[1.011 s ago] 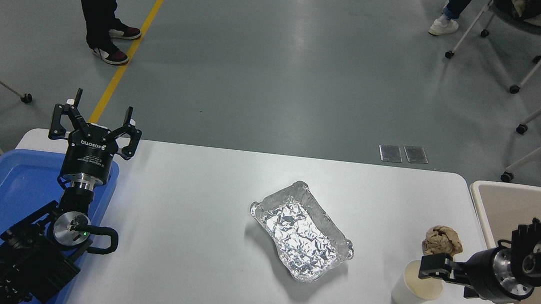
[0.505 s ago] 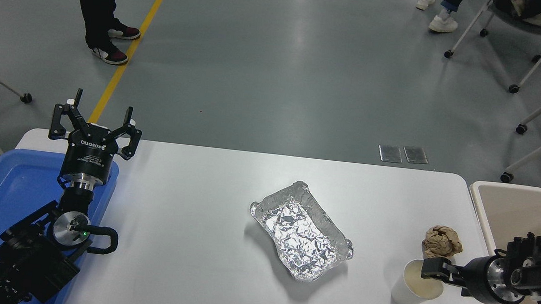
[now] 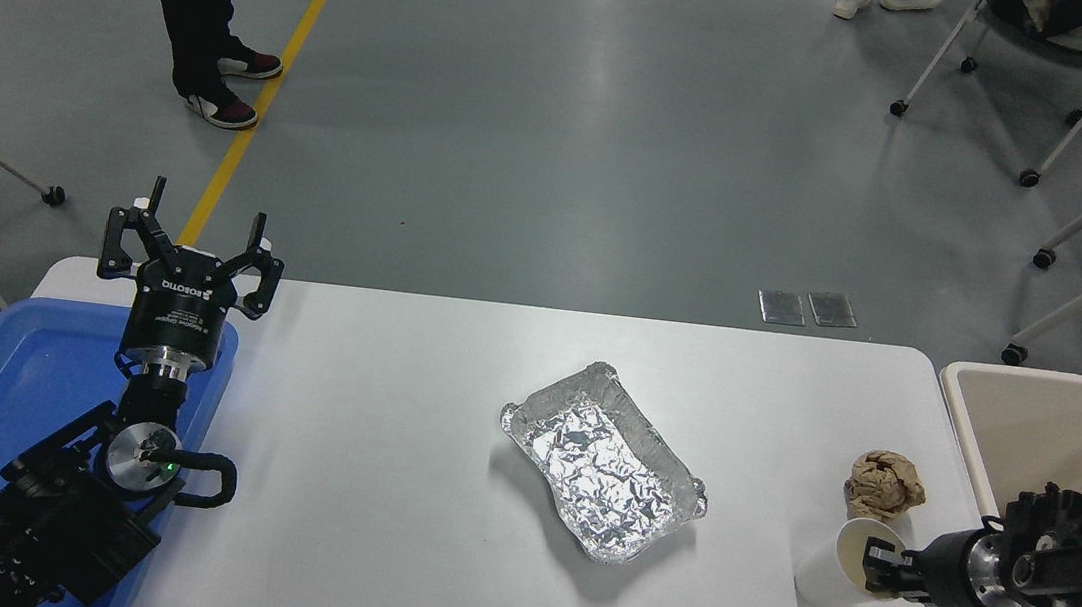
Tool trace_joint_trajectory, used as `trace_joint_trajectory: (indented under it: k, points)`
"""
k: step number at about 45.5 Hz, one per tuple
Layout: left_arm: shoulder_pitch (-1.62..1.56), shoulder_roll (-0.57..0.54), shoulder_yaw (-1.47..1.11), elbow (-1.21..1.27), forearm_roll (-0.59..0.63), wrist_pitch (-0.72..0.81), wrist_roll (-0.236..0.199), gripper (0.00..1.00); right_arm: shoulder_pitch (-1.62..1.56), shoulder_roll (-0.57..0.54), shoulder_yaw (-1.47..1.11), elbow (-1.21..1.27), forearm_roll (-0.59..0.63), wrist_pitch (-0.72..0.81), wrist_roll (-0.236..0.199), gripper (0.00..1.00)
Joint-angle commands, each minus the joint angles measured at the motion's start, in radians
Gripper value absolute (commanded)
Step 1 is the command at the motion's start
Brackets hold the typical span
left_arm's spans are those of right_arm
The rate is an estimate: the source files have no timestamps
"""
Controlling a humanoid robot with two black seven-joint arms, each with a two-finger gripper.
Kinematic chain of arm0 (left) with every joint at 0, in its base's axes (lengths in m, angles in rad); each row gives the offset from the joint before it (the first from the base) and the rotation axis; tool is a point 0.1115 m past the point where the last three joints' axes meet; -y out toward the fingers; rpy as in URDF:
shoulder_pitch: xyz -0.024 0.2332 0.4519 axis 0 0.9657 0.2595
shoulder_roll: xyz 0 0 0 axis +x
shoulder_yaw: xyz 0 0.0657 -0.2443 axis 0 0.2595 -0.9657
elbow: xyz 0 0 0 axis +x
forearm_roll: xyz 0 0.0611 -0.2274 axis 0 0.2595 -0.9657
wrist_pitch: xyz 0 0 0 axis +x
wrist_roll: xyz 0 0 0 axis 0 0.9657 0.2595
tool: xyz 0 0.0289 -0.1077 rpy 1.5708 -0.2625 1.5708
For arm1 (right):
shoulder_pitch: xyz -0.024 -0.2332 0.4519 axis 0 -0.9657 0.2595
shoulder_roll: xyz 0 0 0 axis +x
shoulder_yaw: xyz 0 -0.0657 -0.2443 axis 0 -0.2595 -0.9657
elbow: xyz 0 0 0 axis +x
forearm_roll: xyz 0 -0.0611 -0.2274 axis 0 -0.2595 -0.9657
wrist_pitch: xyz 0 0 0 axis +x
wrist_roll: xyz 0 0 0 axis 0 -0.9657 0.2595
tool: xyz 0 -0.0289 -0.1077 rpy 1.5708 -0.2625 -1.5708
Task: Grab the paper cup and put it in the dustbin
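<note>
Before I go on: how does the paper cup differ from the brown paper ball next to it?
The paper cup is plain white with a cream inside; the brown paper ball is tan all over. The cup keeps its tapered form with an open mouth; the ball is crumpled into a lump. The right gripper is at the cup's rim and the cup leans toward it; the ball lies free on the table. Both sit near the dustbin.

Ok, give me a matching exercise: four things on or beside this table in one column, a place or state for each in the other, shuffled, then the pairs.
Things:
1. paper cup
2. crumpled brown paper ball
3. foil tray
4. dustbin

Places or states:
A. middle of the table
B. beyond the table's right edge
C. tilted, right gripper at its rim
D. on the table just behind the cup

Pairs: 1-C, 2-D, 3-A, 4-B
</note>
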Motion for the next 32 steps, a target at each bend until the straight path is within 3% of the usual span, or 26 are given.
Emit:
trace_joint_trajectory:
  k: [1,16,32]
  points:
    - [0.000,0.000,0.001,0.000,0.000,0.000,0.000,0.99,0.104,-0.053,-0.042,0.110,-0.025,0.002,-0.001,0.00]
    - [0.000,0.000,-0.001,0.000,0.000,0.000,0.000,0.99,0.546,-0.075,-0.307,0.369,-0.057,0.036,0.008,0.00]
    - [0.000,0.000,0.001,0.000,0.000,0.000,0.000,0.99,1.032,-0.165,-0.354,0.380,-0.055,0.468,0.014,0.00]
